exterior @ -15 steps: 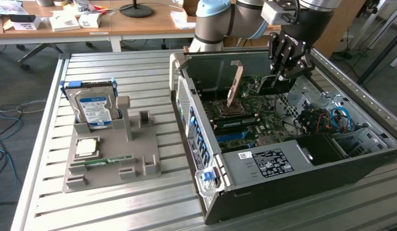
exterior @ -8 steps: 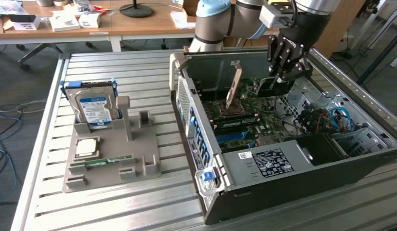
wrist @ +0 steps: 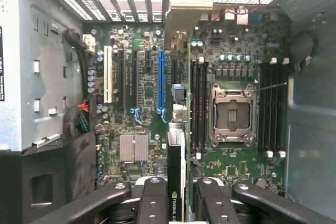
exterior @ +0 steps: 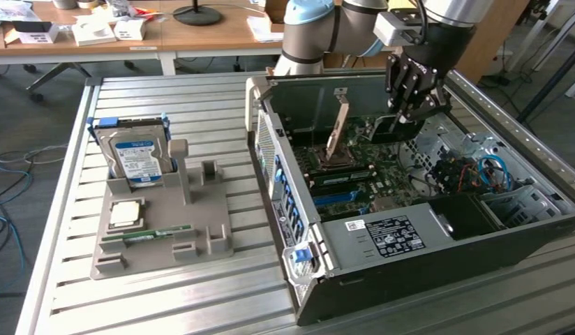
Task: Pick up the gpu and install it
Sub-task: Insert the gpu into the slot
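The claw (wrist: 176, 205) grips the gpu (wrist: 176, 156) edge-on above the board (wrist: 236, 171), near the blue slot (wrist: 161, 85). Lowered off-line, I reckon its edge would jam on the slot wall.

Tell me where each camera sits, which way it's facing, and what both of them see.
Exterior view: off the arm, high over the table, looking down at the tray and the open case; the arm shows, with its jaws inside the case.
Wrist view: on the wrist, looking down into the case at the motherboard; the jaws show, shut on the gpu.
Shared: case, motherboard, gpu, jaws.
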